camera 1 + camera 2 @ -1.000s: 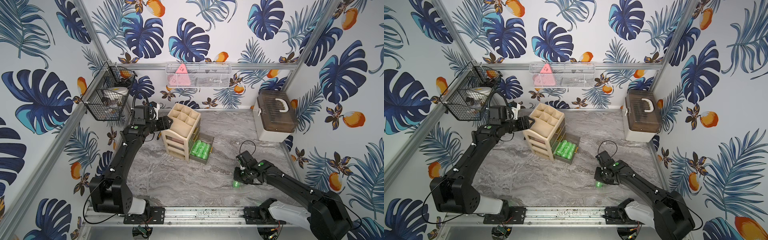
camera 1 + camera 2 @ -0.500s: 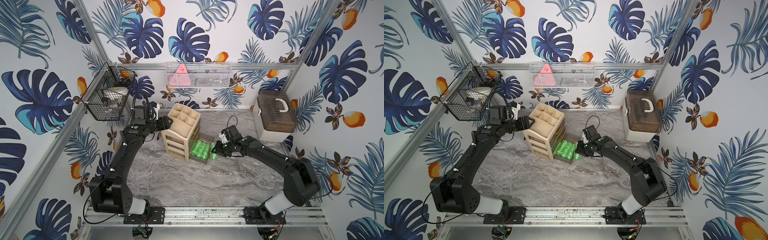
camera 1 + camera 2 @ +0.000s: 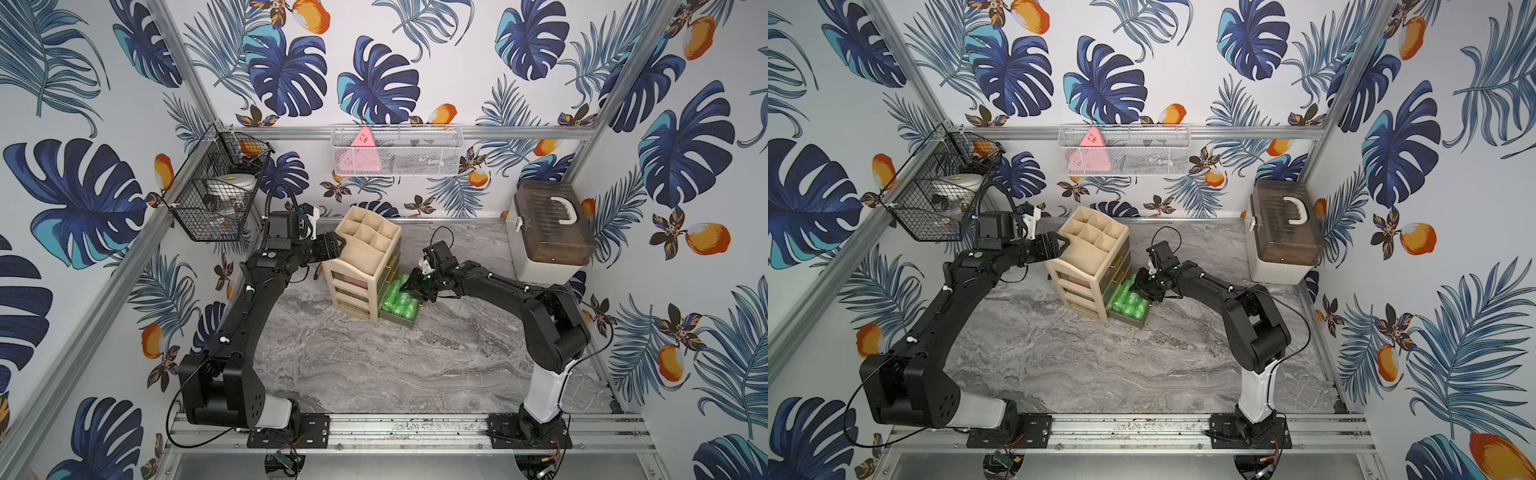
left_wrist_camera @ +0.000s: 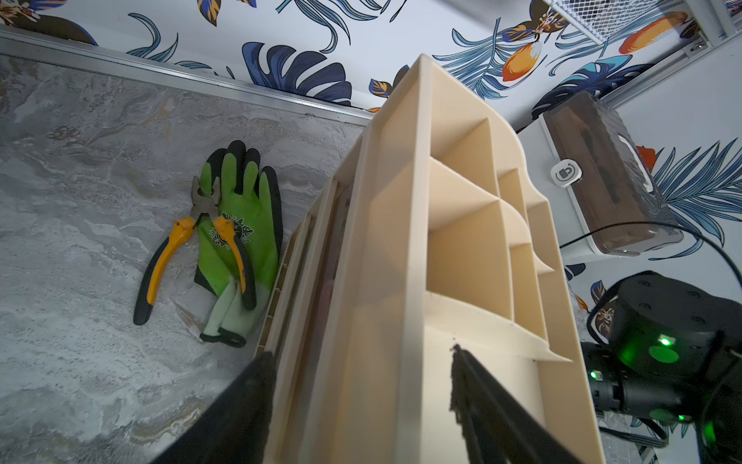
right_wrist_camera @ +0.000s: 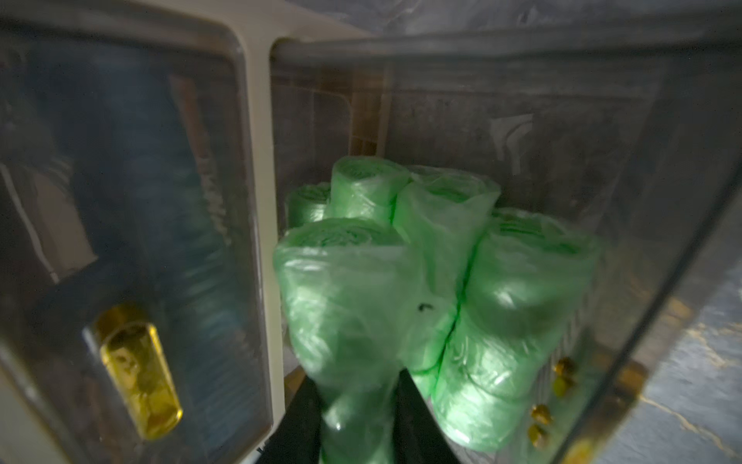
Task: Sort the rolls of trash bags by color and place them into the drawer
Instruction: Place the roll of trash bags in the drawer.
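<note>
Now, you can count at least four green rolls (image 5: 441, 225) in the one open drawer (image 3: 397, 320), frame centre; your right jaws pinch one green roll (image 5: 345, 305), your left jaws clamp the organizer (image 3: 365, 249).

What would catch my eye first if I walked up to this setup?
Probably the bright green rolls piled in the open bottom drawer of the cream drawer unit mid-table. The right pincer hangs over that drawer with one more roll between its fingers, while the left pincer clamps the unit's top. Beside the unit lie a green glove and yellow-handled pliers.
</note>
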Motion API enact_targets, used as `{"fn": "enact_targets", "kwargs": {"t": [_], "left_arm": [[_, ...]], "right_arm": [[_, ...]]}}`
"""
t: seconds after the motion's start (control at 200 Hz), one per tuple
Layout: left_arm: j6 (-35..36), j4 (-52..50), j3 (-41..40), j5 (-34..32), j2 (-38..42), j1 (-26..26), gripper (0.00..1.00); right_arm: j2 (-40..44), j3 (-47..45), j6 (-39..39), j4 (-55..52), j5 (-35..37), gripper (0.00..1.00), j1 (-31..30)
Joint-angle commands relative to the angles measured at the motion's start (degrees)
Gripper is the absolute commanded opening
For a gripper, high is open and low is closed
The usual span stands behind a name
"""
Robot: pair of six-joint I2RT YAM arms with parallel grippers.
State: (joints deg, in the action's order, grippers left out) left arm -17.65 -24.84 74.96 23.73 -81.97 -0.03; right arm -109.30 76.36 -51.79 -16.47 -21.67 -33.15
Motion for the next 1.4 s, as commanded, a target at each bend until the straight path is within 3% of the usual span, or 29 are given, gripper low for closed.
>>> {"fn": "enact_targets", "kwargs": {"t": [0.0, 0.27, 0.415, 0.71, 1.051, 1.136, 1.241, 1.396], "left_arm": [[1.52, -3.55, -0.52, -0.96, -0.55, -0.05, 0.73], [1.60, -3.46, -0.95, -0.96, -0.42, 0.03, 0.73], [1.58, -3.37, -0.97, -1.04, -0.42, 0.02, 0.73], [1.57, -3.55, -0.69, -1.05, -0.31, 0.01, 0.73], [1.57, -3.72, -0.60, -1.09, -0.12, 0.02, 0.73], [1.49, -3.66, -0.68, -1.20, -0.10, 0.00, 0.73], [1.39, -3.72, -0.54, -1.05, -0.18, -0.05, 0.73], [1.65, -4.01, -0.43, -1.42, 0.01, -0.03, 0.73]], "right_arm": [[-1.80, 0.85, -4.98, 4.14, -0.13, 0.31, -1.18], [-5.79, 0.77, -10.37, 7.16, 0.82, 0.32, -1.48], [-6.32, 1.99, -9.27, 3.75, 3.41, 0.36, -1.52], [-2.79, 2.39, -7.30, 1.20, 3.65, 0.49, -1.56], [3.33, -0.57, -4.68, -0.23, 4.04, 0.53, -1.48], [4.99, -2.19, -3.94, 1.67, 3.87, 0.50, -1.48], [4.79, -4.32, -4.09, 7.37, 1.68, 0.30, -1.23], [0.59, -2.33, -4.20, 8.87, -1.95, 0.16, -1.04]]}}
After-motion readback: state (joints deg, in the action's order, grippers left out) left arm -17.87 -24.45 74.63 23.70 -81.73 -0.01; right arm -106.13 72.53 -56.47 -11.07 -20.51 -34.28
